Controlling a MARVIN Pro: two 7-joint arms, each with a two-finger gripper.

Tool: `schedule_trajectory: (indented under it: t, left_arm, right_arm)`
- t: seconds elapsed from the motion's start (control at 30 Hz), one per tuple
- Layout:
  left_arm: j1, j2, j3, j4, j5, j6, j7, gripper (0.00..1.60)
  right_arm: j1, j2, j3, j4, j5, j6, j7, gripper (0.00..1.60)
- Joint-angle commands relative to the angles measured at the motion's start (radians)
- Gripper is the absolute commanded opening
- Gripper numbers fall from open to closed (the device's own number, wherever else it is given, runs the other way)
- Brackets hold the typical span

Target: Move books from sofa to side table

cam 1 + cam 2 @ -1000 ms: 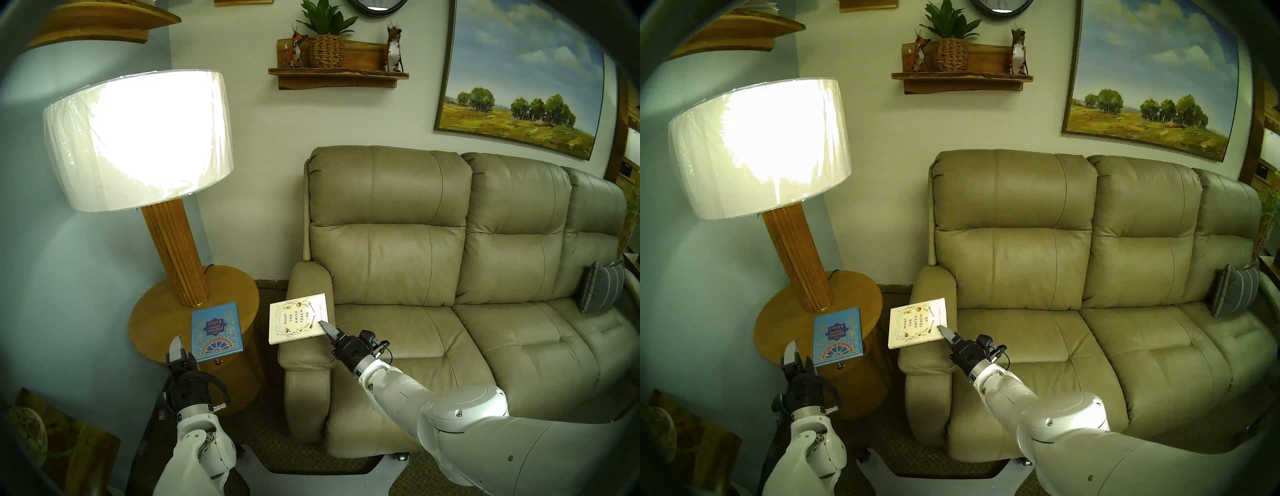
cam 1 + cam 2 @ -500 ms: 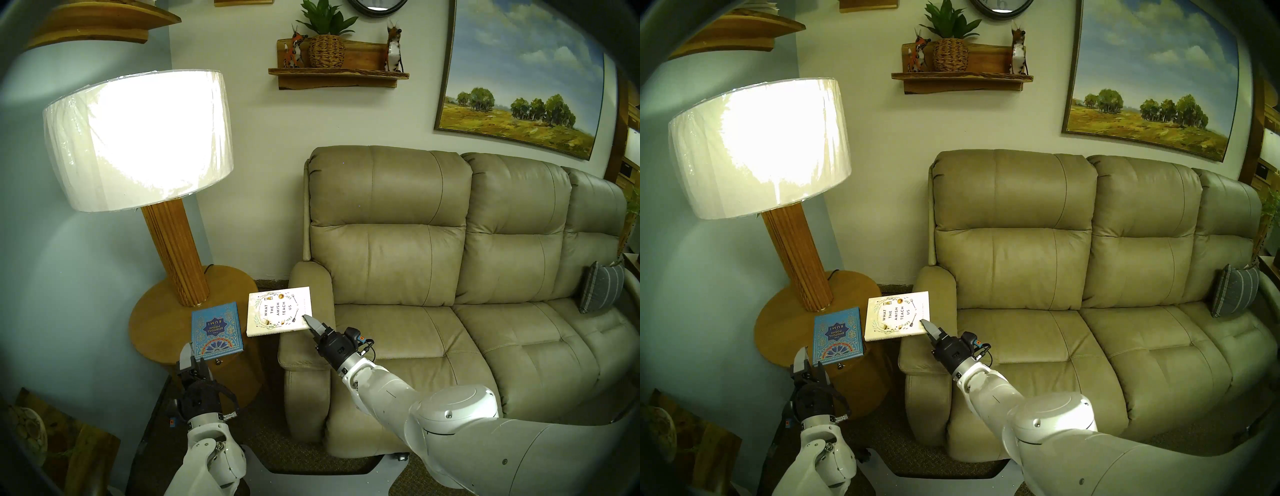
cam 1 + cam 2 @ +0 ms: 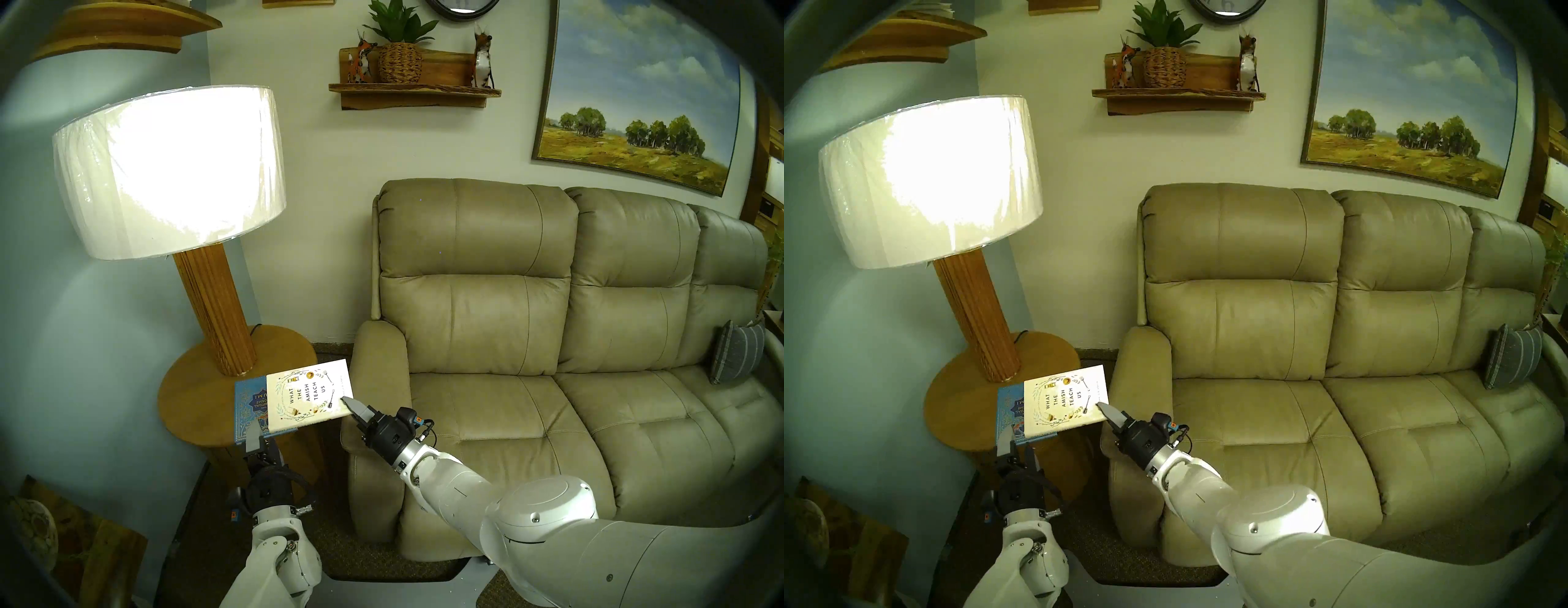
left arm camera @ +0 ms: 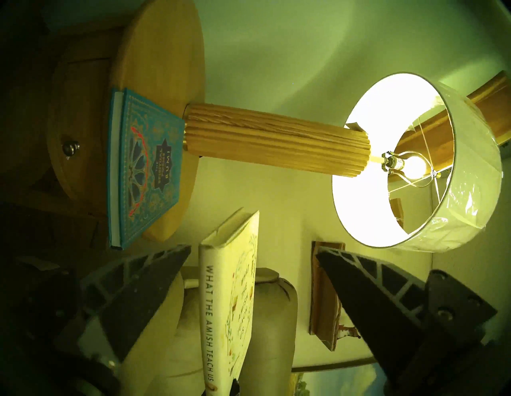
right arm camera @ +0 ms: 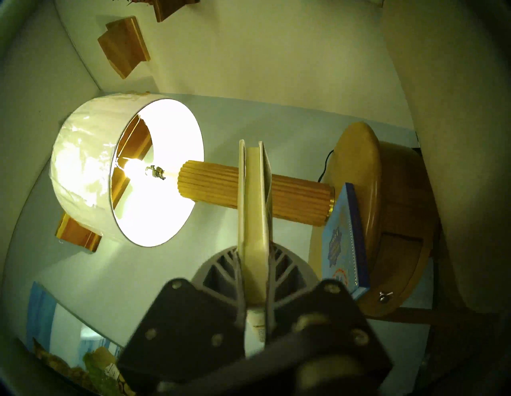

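We note the right end effector [image 3: 353, 408] clamped on a corner of the white book [image 3: 311, 396], carrying it level in the air. Just left of that end effector, the book overhangs the round wooden bench [image 3: 193, 392] and partly covers the blue book [image 3: 248, 409] lying flat there. The left end effector [image 3: 259, 441] sits near, below the books, fingers spread and empty. A lit lamp [image 3: 169, 170] stands on the bench; the tan sofa [image 3: 551, 339] lies right, under a landscape painting [image 3: 636, 106].
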Motion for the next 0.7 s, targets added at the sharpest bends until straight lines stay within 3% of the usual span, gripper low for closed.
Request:
schedule_trajectory:
  t: [0.0, 0.23, 0.33, 0.37, 0.5, 0.53, 0.57, 0.6, 0.63, 0.67]
  left_arm:
    - [-0.090, -0.014, 0.007, 0.023, 0.014, -0.020, -0.005, 1.60]
    - [-0.152, -0.023, 0.003, 0.105, 0.019, -0.041, 0.004, 1.60]
    - [-0.165, -0.027, 0.000, 0.117, 0.018, -0.063, -0.019, 0.25]
    - [-0.163, -0.028, -0.007, 0.107, 0.009, -0.058, -0.020, 0.00]
    - [-0.151, -0.025, -0.030, 0.058, 0.011, -0.071, -0.038, 0.00]
    - [-0.149, -0.021, -0.035, 0.041, 0.009, -0.069, -0.031, 0.00]
    - [-0.157, -0.024, -0.046, 0.033, -0.002, -0.072, -0.019, 0.00]
    - [-0.157, -0.023, -0.053, 0.011, 0.003, -0.089, -0.006, 0.00]
    - [-0.175, -0.017, -0.062, 0.021, 0.002, -0.083, -0.018, 0.00]
    - [-0.175, -0.017, -0.062, 0.021, 0.002, -0.083, -0.018, 0.00]
  right_arm:
    - [-0.010, -0.018, -0.013, 0.001, -0.012, -0.002, 0.062, 0.00]
    - [-0.013, -0.010, -0.012, 0.001, -0.026, 0.009, 0.100, 0.00]
    - [-0.015, -0.009, -0.011, 0.001, -0.031, 0.009, 0.106, 0.00]
    - [-0.016, -0.008, -0.011, 0.001, -0.033, 0.008, 0.106, 0.00]
    - [-0.016, 0.000, -0.010, -0.002, -0.034, 0.010, 0.096, 0.00]
    - [-0.016, 0.001, -0.008, -0.003, -0.033, 0.011, 0.092, 0.13]
    - [-0.016, 0.003, -0.005, -0.005, -0.031, 0.010, 0.088, 0.41]
    - [-0.016, 0.005, -0.003, -0.006, -0.029, 0.011, 0.086, 0.87]
    - [-0.017, 0.010, -0.002, -0.007, -0.027, 0.014, 0.083, 1.60]
    - [-0.017, 0.010, -0.002, -0.007, -0.027, 0.014, 0.083, 1.60]
